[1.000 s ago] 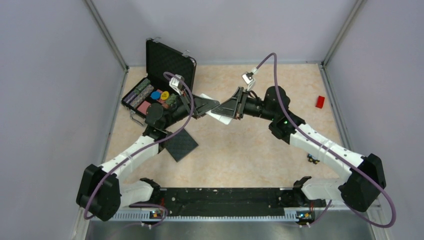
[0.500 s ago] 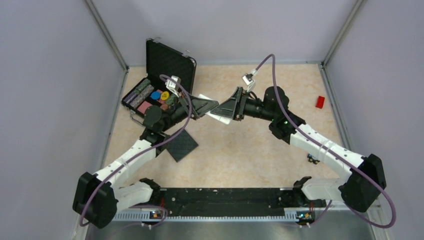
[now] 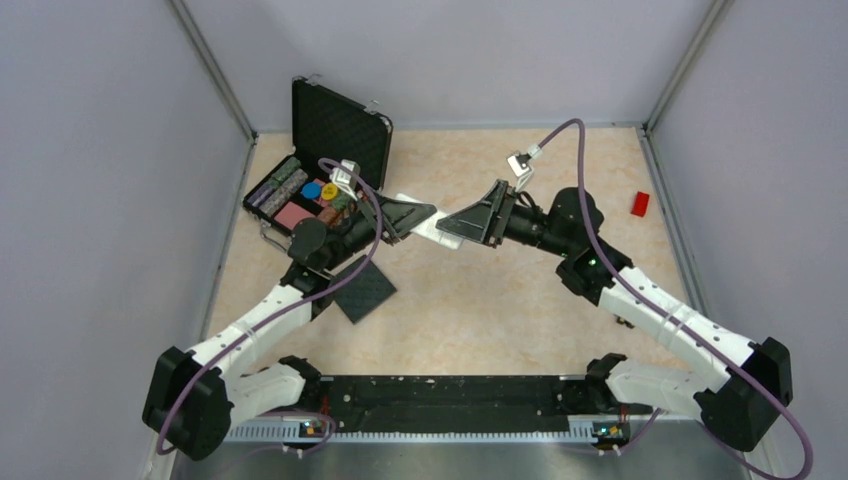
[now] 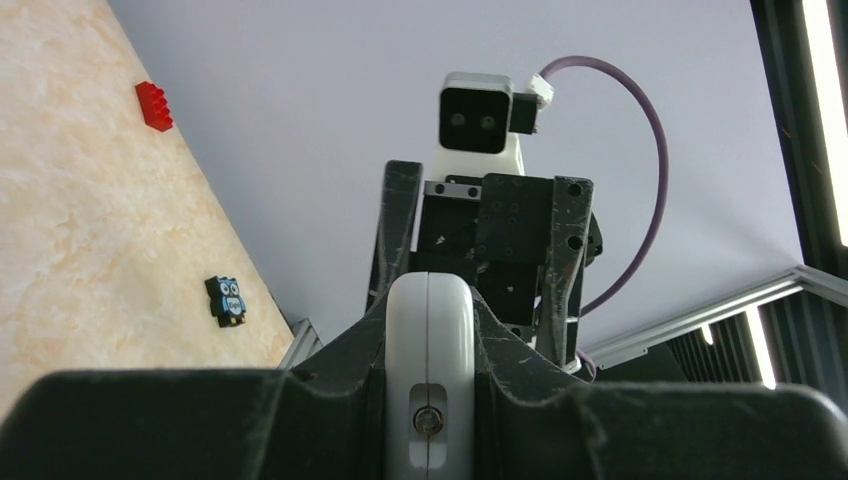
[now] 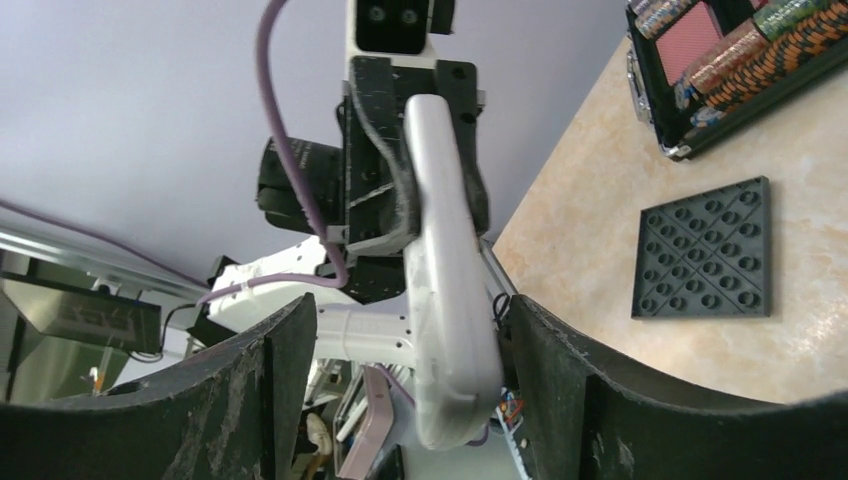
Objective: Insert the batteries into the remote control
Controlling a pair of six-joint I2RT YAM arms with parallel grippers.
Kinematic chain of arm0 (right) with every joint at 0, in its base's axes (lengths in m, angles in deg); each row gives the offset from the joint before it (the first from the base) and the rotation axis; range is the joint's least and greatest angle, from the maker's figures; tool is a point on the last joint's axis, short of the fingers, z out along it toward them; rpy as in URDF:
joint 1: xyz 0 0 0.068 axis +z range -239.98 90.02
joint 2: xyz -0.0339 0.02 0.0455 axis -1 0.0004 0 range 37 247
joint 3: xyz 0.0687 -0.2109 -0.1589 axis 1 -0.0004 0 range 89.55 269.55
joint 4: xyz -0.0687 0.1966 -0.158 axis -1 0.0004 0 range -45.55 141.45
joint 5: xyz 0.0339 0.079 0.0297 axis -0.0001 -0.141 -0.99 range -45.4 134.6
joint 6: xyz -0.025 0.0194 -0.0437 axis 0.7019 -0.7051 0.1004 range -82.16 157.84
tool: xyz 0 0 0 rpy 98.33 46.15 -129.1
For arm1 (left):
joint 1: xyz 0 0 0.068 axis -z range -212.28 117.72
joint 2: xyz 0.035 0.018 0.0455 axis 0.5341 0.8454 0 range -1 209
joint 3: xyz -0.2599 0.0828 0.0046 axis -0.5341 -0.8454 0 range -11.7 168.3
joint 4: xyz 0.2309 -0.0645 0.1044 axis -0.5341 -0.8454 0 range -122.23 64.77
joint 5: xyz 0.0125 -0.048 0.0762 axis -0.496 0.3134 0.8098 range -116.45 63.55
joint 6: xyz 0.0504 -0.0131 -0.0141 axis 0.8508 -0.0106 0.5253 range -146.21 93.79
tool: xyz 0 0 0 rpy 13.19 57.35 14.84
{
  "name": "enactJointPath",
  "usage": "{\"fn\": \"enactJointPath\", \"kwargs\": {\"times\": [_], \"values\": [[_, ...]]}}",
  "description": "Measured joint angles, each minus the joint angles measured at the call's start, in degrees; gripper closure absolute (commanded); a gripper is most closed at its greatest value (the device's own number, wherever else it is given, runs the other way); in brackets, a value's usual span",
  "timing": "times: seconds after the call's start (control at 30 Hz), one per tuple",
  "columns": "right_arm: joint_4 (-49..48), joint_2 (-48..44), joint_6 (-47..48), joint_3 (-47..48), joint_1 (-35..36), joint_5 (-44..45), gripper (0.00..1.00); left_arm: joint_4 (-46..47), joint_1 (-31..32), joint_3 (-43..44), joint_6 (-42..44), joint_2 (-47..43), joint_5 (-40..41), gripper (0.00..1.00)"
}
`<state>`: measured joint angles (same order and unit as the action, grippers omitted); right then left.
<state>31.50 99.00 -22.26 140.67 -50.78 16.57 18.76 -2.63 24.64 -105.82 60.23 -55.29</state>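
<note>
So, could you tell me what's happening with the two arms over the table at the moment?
The left gripper is shut on the remote control, holding it in the air above the table, between the two arms. The right gripper is open, its fingers either side of the remote's free end with gaps on both sides, so only the left arm carries it. I can't see the batteries in any view.

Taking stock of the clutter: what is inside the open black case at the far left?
The black case holds rows of striped chips, loose blue and yellow discs and a pinkish-red rectangle. The left wrist camera covers its right end, hiding what lies there.
</note>
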Motion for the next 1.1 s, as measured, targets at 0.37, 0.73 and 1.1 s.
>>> {"fn": "enactJointPath", "kwargs": {"times": [0.37, 0.73, 1.1], "values": [[-0.7, -0.8, -1.7, -1.0, 0.0, -0.5, 0.60, 0.2, -0.7, -2.5, -3.6, -2.6, 3.4, 1.00], [-0.7, -1.1, -2.8, -1.0, 0.0, -0.3, 0.82, 2.5, -0.7, -3.3, -6.9, -2.6, 4.2, 1.00], [-1.9, 1.0, -3.4, -1.0, 0.2, -0.1, 0.93, 4.2, -1.6, -3.9, -7.6, -1.6, 3.4, 1.00]]}}
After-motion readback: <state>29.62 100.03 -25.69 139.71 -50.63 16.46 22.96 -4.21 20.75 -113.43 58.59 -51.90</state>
